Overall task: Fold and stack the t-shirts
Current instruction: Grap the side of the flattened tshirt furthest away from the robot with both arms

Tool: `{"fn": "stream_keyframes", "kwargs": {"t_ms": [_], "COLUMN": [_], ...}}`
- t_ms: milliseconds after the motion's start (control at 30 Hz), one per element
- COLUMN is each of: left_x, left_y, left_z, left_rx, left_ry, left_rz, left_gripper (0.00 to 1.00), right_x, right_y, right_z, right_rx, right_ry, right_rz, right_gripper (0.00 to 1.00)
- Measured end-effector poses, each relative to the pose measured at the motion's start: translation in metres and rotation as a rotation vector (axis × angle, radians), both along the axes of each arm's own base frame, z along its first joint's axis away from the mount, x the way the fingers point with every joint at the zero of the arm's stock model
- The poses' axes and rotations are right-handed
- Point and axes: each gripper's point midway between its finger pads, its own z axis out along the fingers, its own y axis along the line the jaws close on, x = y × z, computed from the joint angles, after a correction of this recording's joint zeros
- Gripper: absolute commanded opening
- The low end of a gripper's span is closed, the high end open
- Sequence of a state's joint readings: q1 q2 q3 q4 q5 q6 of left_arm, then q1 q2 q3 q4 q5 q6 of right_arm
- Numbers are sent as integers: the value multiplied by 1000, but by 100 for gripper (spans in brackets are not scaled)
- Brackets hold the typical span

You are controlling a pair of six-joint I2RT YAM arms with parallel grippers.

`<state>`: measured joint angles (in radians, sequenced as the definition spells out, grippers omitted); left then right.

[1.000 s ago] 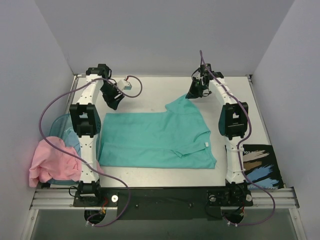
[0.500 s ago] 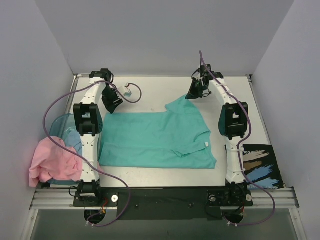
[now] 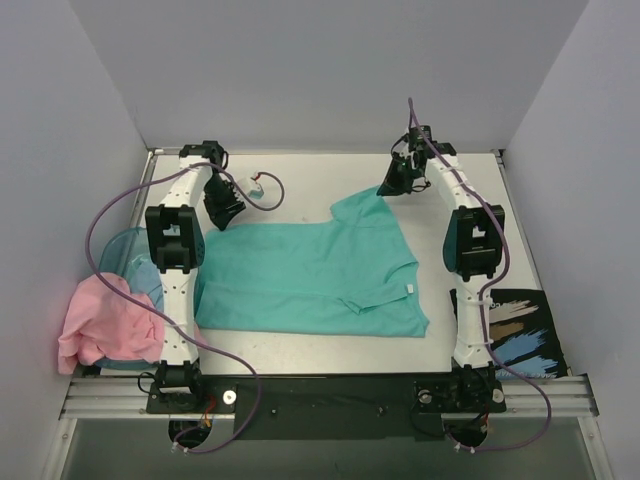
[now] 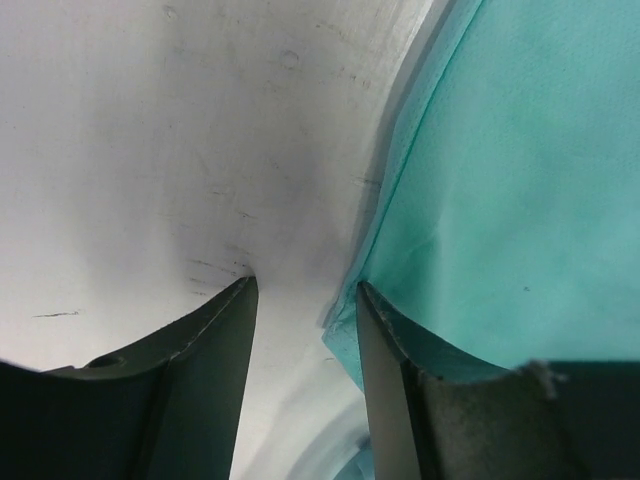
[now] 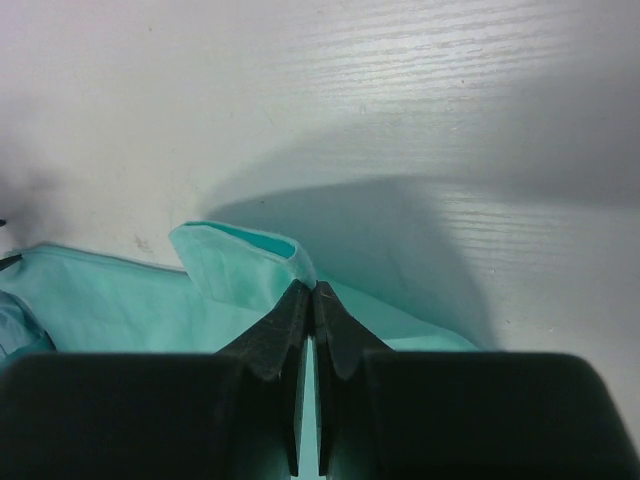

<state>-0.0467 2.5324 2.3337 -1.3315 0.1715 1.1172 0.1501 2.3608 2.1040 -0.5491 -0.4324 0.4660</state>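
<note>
The teal-green t-shirt lies spread on the table, its small white tag near the right side. My right gripper is shut on the shirt's far right sleeve and lifts that corner. My left gripper is open at the shirt's far left corner; in the left wrist view the cloth edge lies between the fingers, against the right finger. The pale pink t-shirt lies bunched at the near left, partly over the tub.
A translucent blue tub sits at the left edge under the pink shirt. A dark printed booklet lies at the near right. A small white and teal object on a cable lies at the far left. Grey walls enclose the table.
My left gripper has moved left and down to the shirt's far left corner. My right gripper has pulled the sleeve slightly right and back, and the shirt has shifted a little.
</note>
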Motion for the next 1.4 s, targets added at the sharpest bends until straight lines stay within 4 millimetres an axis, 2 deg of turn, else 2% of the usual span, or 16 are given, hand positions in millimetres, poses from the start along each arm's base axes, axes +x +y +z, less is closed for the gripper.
{"fn": "stream_keyframes", "kwargs": {"t_ms": [133, 300, 433, 600, 1000, 1167, 1233, 1267, 1367, 1400], "left_x": [0, 2, 15, 12, 2, -1, 0, -1, -2, -2], "left_y": [-1, -2, -4, -2, 6, 8, 6, 7, 8, 9], "left_z": [0, 5, 25, 43, 24, 0, -2, -2, -2, -2], "left_rx": [-6, -12, -63, -79, -3, 34, 37, 42, 56, 59], "left_ry": [1, -8, -68, -91, -41, 5, 4, 3, 4, 2], "left_rz": [-3, 45, 105, 101, 64, 35, 24, 21, 18, 20], "left_gripper": [57, 60, 62, 65, 70, 68, 62, 48, 19, 0], "right_x": [0, -3, -5, -6, -8, -10, -10, -10, -10, -10], "right_y": [-2, -2, -2, -3, 0, 0, 0, 0, 0, -1], "right_z": [6, 2, -1, -2, -3, -6, -7, -7, -7, -7], "right_rx": [5, 2, 0, -2, 13, 12, 11, 11, 11, 12], "right_ry": [-11, -1, 7, 10, 13, 22, 24, 23, 23, 23], "right_rz": [-2, 4, 8, 11, 25, 27, 27, 28, 27, 27], "right_gripper": [0, 0, 0, 0, 0, 0, 0, 0, 0, 0]}}
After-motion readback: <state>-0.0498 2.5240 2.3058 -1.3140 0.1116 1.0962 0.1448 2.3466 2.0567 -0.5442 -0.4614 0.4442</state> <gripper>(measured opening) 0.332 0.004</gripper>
